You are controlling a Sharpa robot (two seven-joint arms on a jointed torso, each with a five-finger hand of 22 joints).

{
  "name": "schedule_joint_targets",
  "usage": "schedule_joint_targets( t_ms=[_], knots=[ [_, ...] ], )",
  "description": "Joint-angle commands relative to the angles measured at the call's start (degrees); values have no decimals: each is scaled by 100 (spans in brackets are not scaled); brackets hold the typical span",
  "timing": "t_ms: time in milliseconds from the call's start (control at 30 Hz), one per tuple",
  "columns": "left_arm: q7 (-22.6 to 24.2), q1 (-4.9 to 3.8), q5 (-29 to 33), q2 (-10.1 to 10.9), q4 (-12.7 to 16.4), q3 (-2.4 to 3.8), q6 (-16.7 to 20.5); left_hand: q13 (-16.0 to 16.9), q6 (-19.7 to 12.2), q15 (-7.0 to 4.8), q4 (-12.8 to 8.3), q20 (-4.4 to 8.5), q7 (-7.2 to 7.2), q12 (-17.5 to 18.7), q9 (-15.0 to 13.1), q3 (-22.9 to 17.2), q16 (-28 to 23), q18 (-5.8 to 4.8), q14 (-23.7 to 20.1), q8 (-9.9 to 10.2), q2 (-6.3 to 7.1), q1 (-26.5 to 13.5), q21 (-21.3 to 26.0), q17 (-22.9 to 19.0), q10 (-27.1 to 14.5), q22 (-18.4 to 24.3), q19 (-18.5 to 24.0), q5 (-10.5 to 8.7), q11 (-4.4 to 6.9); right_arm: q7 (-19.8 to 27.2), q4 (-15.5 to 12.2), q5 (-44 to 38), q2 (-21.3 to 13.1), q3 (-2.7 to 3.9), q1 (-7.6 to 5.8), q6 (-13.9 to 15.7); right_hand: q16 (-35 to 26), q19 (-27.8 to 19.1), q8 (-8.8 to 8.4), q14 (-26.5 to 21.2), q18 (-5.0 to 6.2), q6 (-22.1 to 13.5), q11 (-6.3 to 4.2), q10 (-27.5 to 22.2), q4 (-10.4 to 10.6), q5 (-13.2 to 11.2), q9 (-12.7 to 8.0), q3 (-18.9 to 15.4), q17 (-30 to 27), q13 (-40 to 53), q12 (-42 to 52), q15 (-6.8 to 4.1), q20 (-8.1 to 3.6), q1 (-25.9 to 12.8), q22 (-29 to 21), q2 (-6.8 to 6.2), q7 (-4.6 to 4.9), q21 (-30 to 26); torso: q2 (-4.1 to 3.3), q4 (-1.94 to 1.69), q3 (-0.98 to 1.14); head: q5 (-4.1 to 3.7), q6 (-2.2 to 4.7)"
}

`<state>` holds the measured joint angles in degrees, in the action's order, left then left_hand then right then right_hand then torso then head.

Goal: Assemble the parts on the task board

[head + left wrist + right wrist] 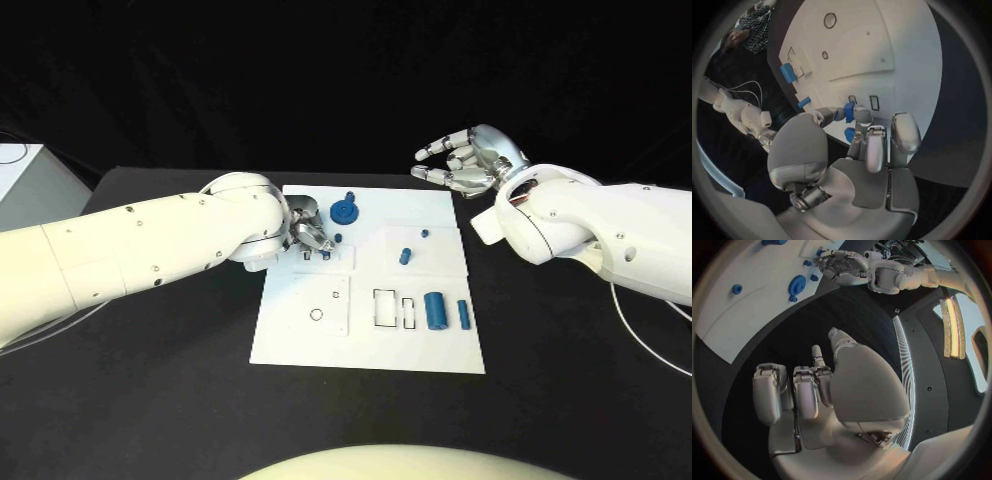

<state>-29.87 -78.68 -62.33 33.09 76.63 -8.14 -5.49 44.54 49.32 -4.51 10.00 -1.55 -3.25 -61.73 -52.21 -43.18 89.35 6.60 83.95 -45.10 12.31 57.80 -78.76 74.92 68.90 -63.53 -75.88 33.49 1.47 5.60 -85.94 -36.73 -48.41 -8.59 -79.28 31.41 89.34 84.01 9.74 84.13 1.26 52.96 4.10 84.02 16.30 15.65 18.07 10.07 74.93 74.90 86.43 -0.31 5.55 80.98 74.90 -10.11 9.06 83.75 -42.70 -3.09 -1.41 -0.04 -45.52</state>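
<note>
Black tabletop carries the white rectangular task board, where I see my left hand pinching a small blue part at its far-left slots. My right hand hovers past the board's far-right corner, fingers spread, holding nothing; a blue gear-like disc stands near the far edge.

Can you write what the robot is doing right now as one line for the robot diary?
left hand: pinching small blue part over white task board | right hand: open, off board, holding nothing | blue round gear piece: on board

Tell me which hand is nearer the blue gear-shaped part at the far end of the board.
Left. The left hand is over the task board just beside the blue gear-shaped part. The right hand is raised off the board's far right corner, farther away.
</note>
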Motion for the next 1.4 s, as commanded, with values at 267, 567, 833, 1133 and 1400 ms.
schedule_joint_targets(
  t_ms=[267,567,833,1133,1400],
  knots=[
    [17,27,-176,26,105,-7,-45,3,92,-29,-1299,-10,57,-28,3,-1265,31,-119,583,-29,-62,-2,-22,1446,51,-5,-45,41,9,-9,-2,-44,-5,2,12,-107,-32,306,21,537,57,-35,26,251,14,16,-9,19,1313,1192,-32,28,17,-55,938,19,14,-34,6,0,-3,12,-35],
    [6,47,-215,93,203,-8,-168,-6,93,-31,-1300,-8,59,-24,2,-1270,31,-120,583,-29,-65,-2,-26,1446,50,-13,-50,43,11,-38,-3,-44,-6,2,19,-139,-30,307,23,538,56,-36,26,252,17,11,-9,20,1317,1193,-31,29,18,-76,940,23,14,-32,7,-1,-4,25,-59],
    [4,81,-247,146,245,-8,-153,-6,93,-31,-1300,-8,59,-24,2,-1270,31,-120,583,-29,-65,-2,-26,1446,50,-13,-50,43,11,-49,-6,-45,-9,2,25,-166,-34,308,24,536,56,-37,26,246,17,9,-9,20,1309,1188,-38,29,18,-79,941,23,14,-31,5,-2,-3,25,-68],
    [3,117,-273,167,239,-8,-150,-31,94,-36,-1304,-4,63,-9,1,-1282,25,-121,579,-29,-71,-6,-30,1435,45,-17,-55,43,14,-51,-6,-45,-15,2,27,-175,-34,308,24,536,56,-37,26,246,17,9,-9,20,1309,1188,-38,29,18,-79,941,23,14,-31,2,3,-2,21,-78],
    [1,129,-287,142,195,-7,-147,-27,94,-37,-1305,-2,64,-12,1,-1288,25,-120,579,-28,-76,-7,-28,1434,50,-10,-52,42,16,-51,-4,-45,-13,2,29,-179,-34,308,24,536,56,-37,26,246,17,9,-9,20,1309,1188,-38,29,18,-79,941,23,14,-31,2,4,1,30,-79]
  ],
)
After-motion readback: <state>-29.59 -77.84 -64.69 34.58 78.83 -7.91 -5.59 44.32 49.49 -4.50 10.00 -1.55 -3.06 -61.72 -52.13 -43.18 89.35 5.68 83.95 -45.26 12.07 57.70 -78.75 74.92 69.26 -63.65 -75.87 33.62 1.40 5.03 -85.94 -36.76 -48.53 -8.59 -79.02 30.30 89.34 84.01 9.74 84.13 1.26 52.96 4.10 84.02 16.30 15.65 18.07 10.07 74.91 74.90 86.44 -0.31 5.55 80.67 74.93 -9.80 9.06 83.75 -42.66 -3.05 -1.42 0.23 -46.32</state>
